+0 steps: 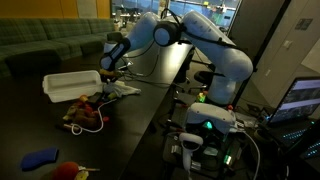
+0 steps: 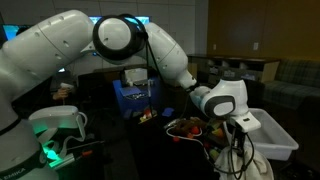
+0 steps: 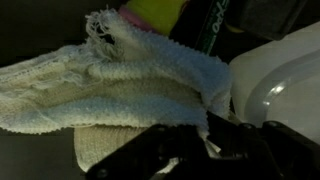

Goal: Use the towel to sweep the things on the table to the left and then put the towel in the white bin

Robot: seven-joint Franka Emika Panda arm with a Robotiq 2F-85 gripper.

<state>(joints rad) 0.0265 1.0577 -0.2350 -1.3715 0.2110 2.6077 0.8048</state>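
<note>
A white knitted towel [image 3: 110, 85] fills the wrist view, bunched up just in front of my dark fingers. My gripper [image 3: 195, 150] is shut on its near edge. In both exterior views the gripper [image 1: 110, 74] [image 2: 236, 128] hangs low over the dark table, beside the pile of small things [image 1: 85, 112] [image 2: 185, 128] and the white bin [image 1: 70, 84] [image 2: 278, 136]. The towel [image 2: 252, 166] hangs below the gripper. The bin's white rim [image 3: 285, 80] is close on the right of the wrist view.
A yellow-green object [image 3: 155, 12] lies past the towel. A blue cloth-like object [image 1: 40, 157] and a red and yellow ball [image 1: 68, 170] lie near the table's front edge. A sofa [image 1: 50, 45] stands behind the table. Robot base and electronics [image 1: 205, 125] are at the right.
</note>
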